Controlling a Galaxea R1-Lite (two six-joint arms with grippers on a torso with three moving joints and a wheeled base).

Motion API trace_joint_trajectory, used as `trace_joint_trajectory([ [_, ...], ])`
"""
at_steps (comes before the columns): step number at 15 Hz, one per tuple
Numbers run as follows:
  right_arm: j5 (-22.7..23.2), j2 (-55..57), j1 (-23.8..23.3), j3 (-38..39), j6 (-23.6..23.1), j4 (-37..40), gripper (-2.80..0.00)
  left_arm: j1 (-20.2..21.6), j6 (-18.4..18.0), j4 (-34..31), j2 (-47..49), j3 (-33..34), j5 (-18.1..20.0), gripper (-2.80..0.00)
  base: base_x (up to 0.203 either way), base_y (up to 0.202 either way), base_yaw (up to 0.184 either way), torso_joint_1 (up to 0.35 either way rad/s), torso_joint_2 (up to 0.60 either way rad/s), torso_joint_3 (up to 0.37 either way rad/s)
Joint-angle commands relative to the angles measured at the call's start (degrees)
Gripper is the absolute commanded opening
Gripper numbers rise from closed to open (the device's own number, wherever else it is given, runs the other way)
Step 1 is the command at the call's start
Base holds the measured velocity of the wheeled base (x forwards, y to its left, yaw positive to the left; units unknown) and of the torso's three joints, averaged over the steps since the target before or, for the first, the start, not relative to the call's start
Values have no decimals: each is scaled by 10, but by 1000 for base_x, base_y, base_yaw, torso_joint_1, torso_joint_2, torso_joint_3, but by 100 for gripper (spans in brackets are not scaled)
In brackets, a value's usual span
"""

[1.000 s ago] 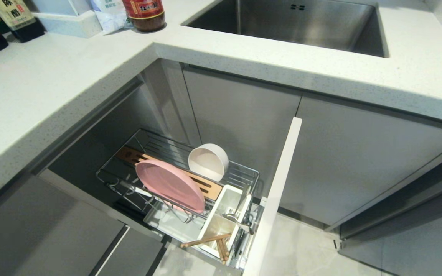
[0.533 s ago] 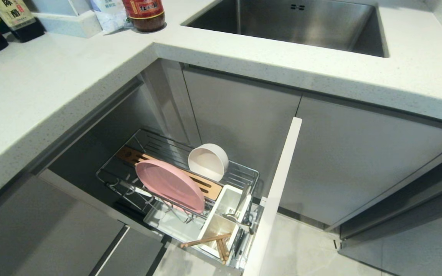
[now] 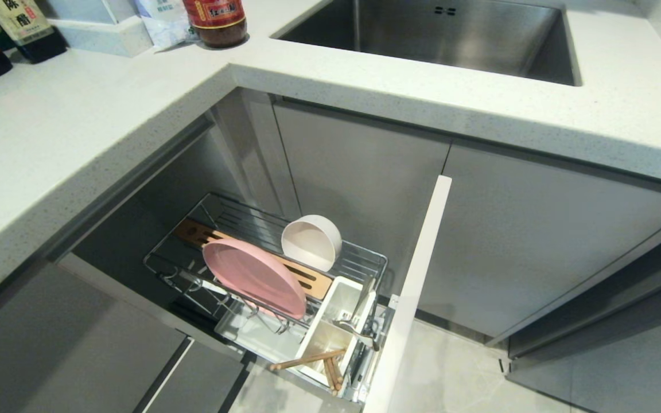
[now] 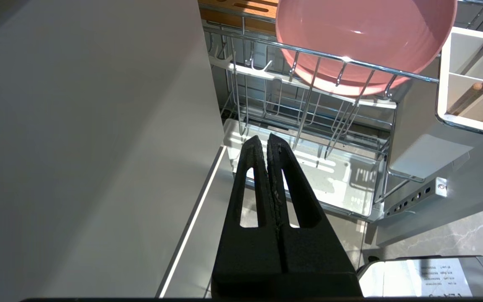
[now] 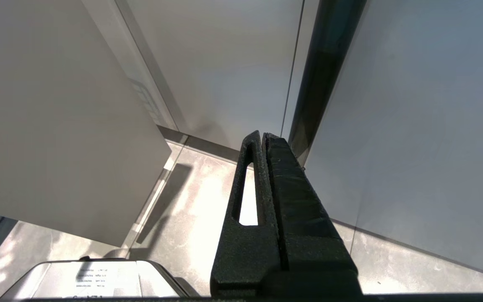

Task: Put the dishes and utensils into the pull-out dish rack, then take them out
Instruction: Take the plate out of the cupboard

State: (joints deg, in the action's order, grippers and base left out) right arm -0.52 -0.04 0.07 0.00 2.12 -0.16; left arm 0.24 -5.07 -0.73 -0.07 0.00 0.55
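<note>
The pull-out dish rack (image 3: 359, 259) stands drawn out from under the counter, its white panel front (image 3: 413, 298) on the right. A pink plate (image 3: 253, 277) leans on edge in the prongs, and a cream bowl (image 3: 311, 241) rests on its side behind it by the wooden strip (image 3: 313, 281). Chopsticks (image 3: 307, 359) and a silver fork (image 3: 359, 331) lie in the white utensil cup (image 3: 330, 330). My left gripper (image 4: 265, 140) hangs shut and empty below the rack, under the plate (image 4: 363, 37). My right gripper (image 5: 262, 136) is shut and empty near the cabinet doors.
A steel sink (image 3: 439, 34) is sunk in the white counter (image 3: 78, 126) above. Sauce bottles (image 3: 216, 20) stand at the back left. Grey cabinet doors (image 3: 514, 241) flank the rack. The robot's base (image 4: 430, 277) shows on the tiled floor.
</note>
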Motion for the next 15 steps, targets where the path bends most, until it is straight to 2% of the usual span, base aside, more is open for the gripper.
trace_joint_trajectory([
  [1, 0, 0, 0, 0, 0, 0, -280, 0, 0, 0, 1, 1, 1, -280, 0, 0, 0, 0, 0, 0],
  [6, 0, 0, 0, 0, 0, 0, -280, 0, 5, 0, 1, 1, 0, -280, 0, 0, 0, 0, 0, 0],
  [12, 0, 0, 0, 0, 0, 0, -280, 0, 36, 1, 1, 1, -4, -280, 0, 0, 0, 0, 0, 0],
  [13, 0, 0, 0, 0, 0, 0, -280, 0, 43, 11, 1, 0, -4, -280, 0, 0, 0, 0, 0, 0],
  [15, 0, 0, 0, 0, 0, 0, -280, 0, 56, 79, 1, -15, -5, -280, 0, 0, 0, 0, 0, 0],
])
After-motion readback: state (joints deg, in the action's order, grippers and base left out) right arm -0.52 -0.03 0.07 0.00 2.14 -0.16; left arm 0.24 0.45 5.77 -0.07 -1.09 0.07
